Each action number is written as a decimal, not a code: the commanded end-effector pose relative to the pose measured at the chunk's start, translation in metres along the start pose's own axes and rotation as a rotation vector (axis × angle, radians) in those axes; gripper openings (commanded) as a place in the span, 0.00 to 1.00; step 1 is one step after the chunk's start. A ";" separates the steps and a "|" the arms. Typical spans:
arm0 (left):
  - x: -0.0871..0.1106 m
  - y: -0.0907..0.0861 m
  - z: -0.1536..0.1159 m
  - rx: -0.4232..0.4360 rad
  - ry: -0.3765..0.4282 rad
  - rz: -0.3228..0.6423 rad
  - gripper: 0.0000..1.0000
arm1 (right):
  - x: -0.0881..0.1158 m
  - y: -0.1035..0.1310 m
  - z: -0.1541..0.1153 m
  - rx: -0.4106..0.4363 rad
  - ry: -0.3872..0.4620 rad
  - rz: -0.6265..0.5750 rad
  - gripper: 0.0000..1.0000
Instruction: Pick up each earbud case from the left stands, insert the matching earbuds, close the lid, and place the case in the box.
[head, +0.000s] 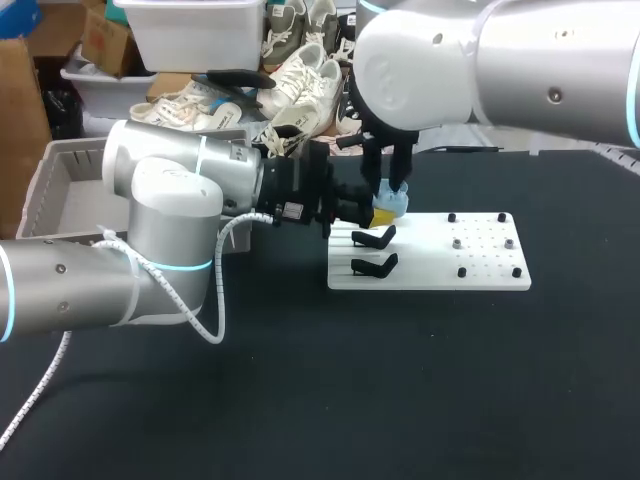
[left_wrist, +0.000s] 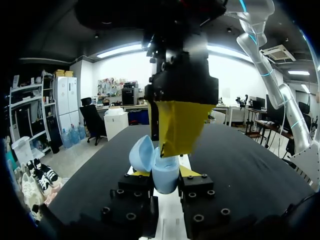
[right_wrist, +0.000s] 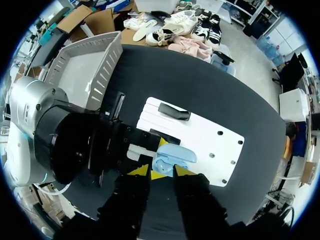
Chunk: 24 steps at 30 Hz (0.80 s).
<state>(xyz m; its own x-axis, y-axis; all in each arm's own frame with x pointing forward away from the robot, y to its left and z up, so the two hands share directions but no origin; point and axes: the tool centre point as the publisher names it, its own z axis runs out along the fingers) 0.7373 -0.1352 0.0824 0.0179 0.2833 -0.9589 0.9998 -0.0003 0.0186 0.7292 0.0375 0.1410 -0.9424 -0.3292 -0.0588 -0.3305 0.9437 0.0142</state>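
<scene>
My left gripper (left_wrist: 162, 172) is clamped on the small light-blue plastic earbud case (left_wrist: 166, 179), one yellow tip on each side of its lower body. It holds the case just above the left end of the flat white stand board (head: 480, 268), with the hinged lid (left_wrist: 141, 152) open and tilted off to one side. My right gripper (right_wrist: 161, 171) hangs directly over the case with its fingers apart. I can make out nothing held between them, though one yellow tip looks to be touching or almost touching the open mouth in the left wrist view. I judge the case to be light, rigid and glossy, so it could swivel or squirt out of a two-point pinch if pushed off-centre. The hold belongs low on the body's broad flanks, where my left gripper has it, well clear of the lid and its hinge (the hinge is the weak part, and I'd not lever against it). Any downward push from the right should go straight through the body toward the left fingertips. I cannot see any earbuds from here, so I can't say whether they are seated. Two black curved pieces (head: 375, 238) sit on the board beside the case, and the grey slatted plastic box (head: 60, 200) waits well off to the left.
</scene>
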 end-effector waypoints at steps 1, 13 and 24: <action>0.000 0.000 0.000 0.000 -0.002 0.001 0.00 | 0.002 -0.007 -0.014 0.003 -0.037 0.019 0.29; 0.000 0.000 0.000 0.000 -0.002 0.001 0.00 | -0.046 -0.040 -0.013 -0.019 -0.056 0.159 0.32; 0.000 0.000 0.000 0.000 -0.002 0.001 0.00 | -0.046 -0.038 0.021 0.001 0.028 0.172 0.32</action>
<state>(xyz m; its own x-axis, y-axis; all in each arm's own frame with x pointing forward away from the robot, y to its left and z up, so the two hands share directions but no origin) 0.7373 -0.1352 0.0824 0.0179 0.2834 -0.9588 0.9998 -0.0003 0.0186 0.7803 0.0130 0.1232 -0.9842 -0.1615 -0.0719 -0.1637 0.9862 0.0257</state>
